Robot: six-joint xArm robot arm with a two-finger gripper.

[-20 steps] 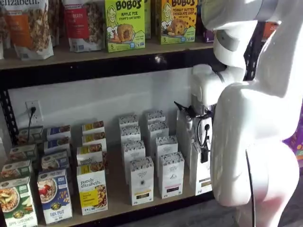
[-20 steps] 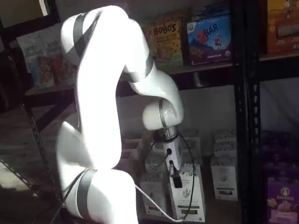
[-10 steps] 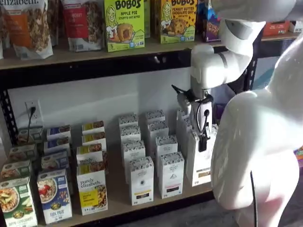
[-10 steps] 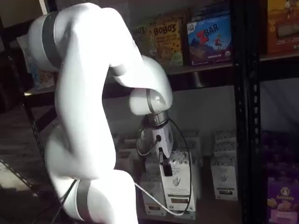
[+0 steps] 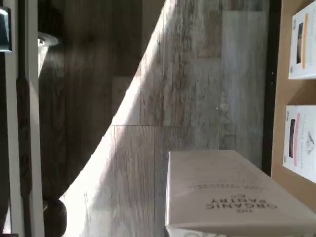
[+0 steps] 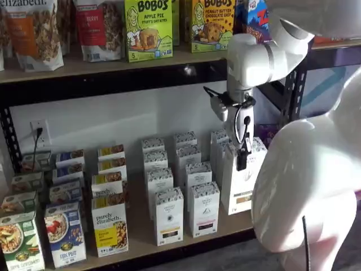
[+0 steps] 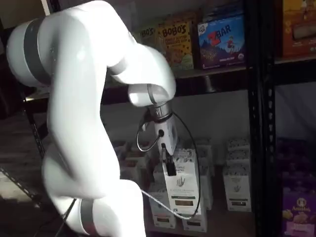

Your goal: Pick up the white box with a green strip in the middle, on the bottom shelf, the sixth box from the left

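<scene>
My gripper (image 6: 242, 159) is shut on the white box (image 6: 241, 189), a tall slim carton with a speckled top band and a short greenish-yellow strip low on its front. The box hangs upright from the black fingers (image 6: 243, 152), raised off the bottom shelf (image 6: 141, 232) at the right end of the white cartons. In a shelf view the gripper (image 7: 168, 167) holds the same box (image 7: 183, 186) in front of the rack. The wrist view shows the box's side (image 5: 232, 192) over the wooden floor, with the shelf board (image 5: 286, 94) beside it.
Rows of like white cartons (image 6: 169, 214) stand on the bottom shelf, with granola and oatmeal boxes (image 6: 110, 226) further left. Bobo's boxes (image 6: 149, 28) stand on the upper shelf. A black rack upright (image 7: 259, 123) stands at the right. My own white arm (image 6: 310, 192) fills the foreground.
The gripper has risen and moved a little left with the white box in it, lifting the box off the shelf board. The arm's elbow has swung away to the right.
</scene>
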